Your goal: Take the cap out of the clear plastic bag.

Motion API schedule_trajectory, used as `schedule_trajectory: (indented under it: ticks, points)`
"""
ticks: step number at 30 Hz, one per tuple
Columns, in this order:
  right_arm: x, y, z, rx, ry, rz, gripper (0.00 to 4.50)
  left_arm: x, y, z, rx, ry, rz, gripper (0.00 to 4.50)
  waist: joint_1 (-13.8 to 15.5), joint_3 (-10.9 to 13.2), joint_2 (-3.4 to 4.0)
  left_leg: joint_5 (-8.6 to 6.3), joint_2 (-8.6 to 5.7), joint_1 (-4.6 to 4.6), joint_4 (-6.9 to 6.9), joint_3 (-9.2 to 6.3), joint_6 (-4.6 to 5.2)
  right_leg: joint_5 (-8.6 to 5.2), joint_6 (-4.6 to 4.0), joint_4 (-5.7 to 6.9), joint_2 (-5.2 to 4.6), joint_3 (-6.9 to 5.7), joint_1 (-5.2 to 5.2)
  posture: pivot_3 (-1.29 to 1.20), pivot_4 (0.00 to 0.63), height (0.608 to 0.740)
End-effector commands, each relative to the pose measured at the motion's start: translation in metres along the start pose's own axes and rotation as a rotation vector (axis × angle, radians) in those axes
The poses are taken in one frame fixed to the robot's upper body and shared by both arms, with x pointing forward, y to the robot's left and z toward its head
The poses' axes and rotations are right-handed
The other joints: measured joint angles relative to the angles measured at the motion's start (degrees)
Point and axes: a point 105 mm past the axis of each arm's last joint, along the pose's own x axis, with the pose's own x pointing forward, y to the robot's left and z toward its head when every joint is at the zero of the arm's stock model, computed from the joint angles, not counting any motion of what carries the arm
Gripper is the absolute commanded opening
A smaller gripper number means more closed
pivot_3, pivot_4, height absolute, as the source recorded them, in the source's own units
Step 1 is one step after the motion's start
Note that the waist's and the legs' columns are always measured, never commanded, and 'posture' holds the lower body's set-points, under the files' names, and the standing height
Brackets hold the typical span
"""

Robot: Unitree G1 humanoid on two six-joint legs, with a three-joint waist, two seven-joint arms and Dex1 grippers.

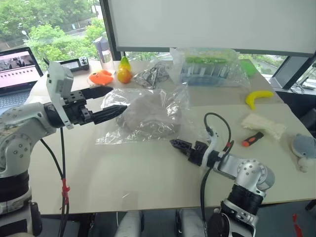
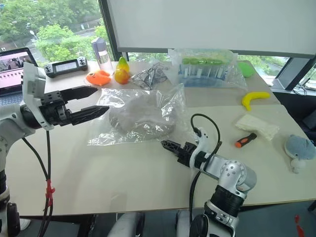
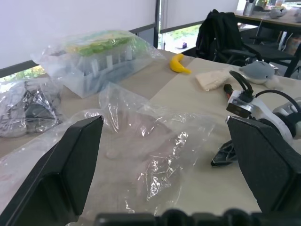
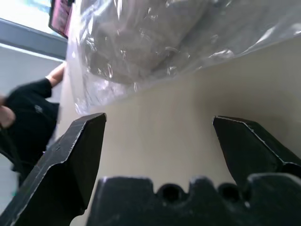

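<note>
The clear plastic bag [image 1: 148,116] lies wrinkled and flat on the beige table [image 1: 123,173], near its middle. Through the film the cap [image 1: 150,113] shows as a soft grey-beige mound inside. My left gripper [image 1: 118,100] hovers open above the table at the bag's left edge, pointing right toward it. My right gripper [image 1: 175,144] is low over the table just off the bag's near right corner, pointing at it. Its fingers [image 4: 70,160] stand wide apart with nothing between them, and the bag [image 4: 155,42] is just beyond them. Neither gripper touches the bag.
Behind the bag are a clear bag of green and blue items [image 1: 207,66], a small bag of cables [image 1: 153,74], fruit [image 1: 124,71] and a bottle [image 1: 102,52]. A banana [image 1: 257,97], cream pad [image 1: 264,123], screwdriver [image 1: 252,139] and plush toy [image 1: 303,148] lie right. A laptop [image 1: 17,69] sits far left.
</note>
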Motion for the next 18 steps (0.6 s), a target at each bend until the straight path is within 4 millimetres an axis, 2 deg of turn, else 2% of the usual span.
schedule_trajectory:
  ticks: [1,4,9,11,15,18]
  points:
    - [0.051,0.042,-0.018,0.214,-0.003,0.156,4.46,-0.001,-0.001,0.015,0.072,-0.019,-0.003,4.50,0.12,-0.34,-0.11,0.00,0.04,0.02,0.00,-0.01,0.00,0.00,-0.01,-0.08,0.10,0.05,0.08,0.00,0.150,0.740]
    - [0.063,0.045,-0.018,0.233,-0.001,0.156,4.46,-0.002,-0.001,0.016,0.084,-0.011,0.004,4.50,-0.10,-0.90,-0.32,-0.01,0.15,0.07,0.01,-0.01,-0.01,-0.24,-0.41,-0.16,0.28,0.25,0.15,0.00,0.150,0.740]
    - [0.081,0.053,-0.015,0.239,0.012,0.186,4.46,-0.004,-0.003,0.015,0.090,-0.003,0.010,4.50,-0.82,-1.27,-0.37,-0.04,0.49,0.33,0.00,0.14,-0.05,-0.33,-0.53,-0.20,0.46,0.27,0.34,0.00,0.150,0.740]
    - [0.092,0.057,-0.016,0.230,0.037,0.195,4.46,-0.004,-0.003,0.016,0.095,-0.002,0.014,4.50,-1.52,-1.25,-0.35,-0.38,0.67,0.36,0.00,0.15,-0.61,-0.35,-0.56,-0.33,0.53,0.24,0.44,0.00,0.150,0.740]
    - [0.114,0.055,-0.009,0.204,0.044,0.150,4.46,-0.006,-0.004,0.018,0.107,-0.002,0.030,4.50,-3.16,-1.22,-0.20,-0.38,1.37,-0.12,-0.10,0.38,-0.62,-0.35,-0.56,-1.12,0.94,-0.15,-0.04,0.00,0.150,0.740]
    - [0.131,0.056,-0.006,0.172,0.046,0.116,4.46,-0.007,-0.006,0.018,0.112,0.002,0.042,4.50,-3.68,-1.26,-0.27,-0.34,1.49,0.13,-0.10,0.46,-0.56,-0.18,-0.75,-0.98,1.25,0.11,-0.05,0.00,0.150,0.740]
